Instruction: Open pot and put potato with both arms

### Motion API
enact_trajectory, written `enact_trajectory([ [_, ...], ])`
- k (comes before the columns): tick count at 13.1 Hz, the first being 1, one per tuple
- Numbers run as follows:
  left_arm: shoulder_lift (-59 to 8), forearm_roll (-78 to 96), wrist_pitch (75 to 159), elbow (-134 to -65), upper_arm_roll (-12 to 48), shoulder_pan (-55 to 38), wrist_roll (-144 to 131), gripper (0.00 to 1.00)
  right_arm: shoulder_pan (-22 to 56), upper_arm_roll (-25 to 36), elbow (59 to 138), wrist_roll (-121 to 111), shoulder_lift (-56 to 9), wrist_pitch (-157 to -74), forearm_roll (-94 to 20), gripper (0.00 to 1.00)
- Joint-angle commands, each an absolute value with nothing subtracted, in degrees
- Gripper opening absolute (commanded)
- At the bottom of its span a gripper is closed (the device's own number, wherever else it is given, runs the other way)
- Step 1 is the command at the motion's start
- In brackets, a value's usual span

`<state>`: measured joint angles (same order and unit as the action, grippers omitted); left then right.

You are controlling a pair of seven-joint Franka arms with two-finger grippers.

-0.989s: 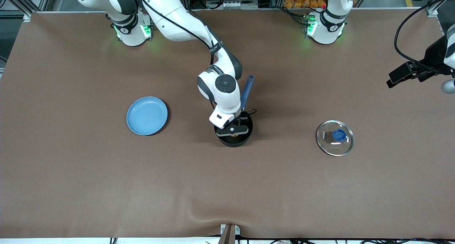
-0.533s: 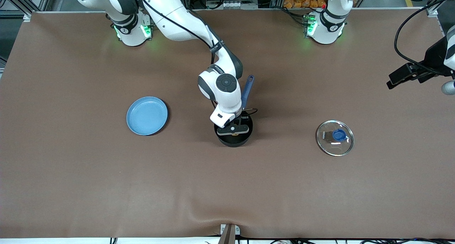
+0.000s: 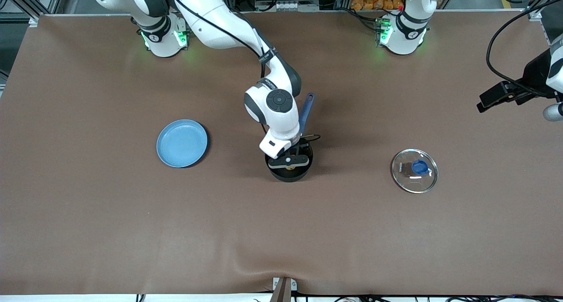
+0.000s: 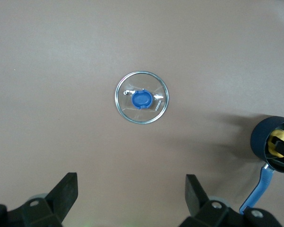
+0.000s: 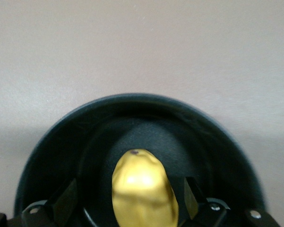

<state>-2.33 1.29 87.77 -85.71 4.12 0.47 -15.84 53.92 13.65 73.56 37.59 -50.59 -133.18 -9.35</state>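
Observation:
The black pot stands mid-table without its lid, its blue handle pointing toward the bases. My right gripper is low over the pot's mouth and open. In the right wrist view the yellow potato lies inside the pot between my spread fingers, with a gap on each side. The glass lid with its blue knob lies flat on the table toward the left arm's end. My left gripper is open, empty and high over that end. Its wrist view shows the lid and the pot.
An empty blue plate lies toward the right arm's end of the table. The brown table cover is bare nearer the front camera. Cables hang by the left arm at the table's edge.
My right wrist has risen very slightly over the pot. My left gripper has drifted a little away from the bases' side. The pot, lid and plate have not moved.

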Motion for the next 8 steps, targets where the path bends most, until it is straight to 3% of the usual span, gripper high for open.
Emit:
enact_trajectory([
  [1, -2.2, 2.7, 88.2, -85.8, 4.1, 1.1, -14.8, 1.00, 51.8, 13.6, 74.2, 34.9, -43.8, -125.3, -9.9, 1.00],
  [8, -2.3, 2.7, 88.2, -85.8, 4.1, 1.0, -14.8, 1.00, 41.4, 14.0, 74.4, 30.8, -23.7, -100.1, -10.2, 1.00],
])
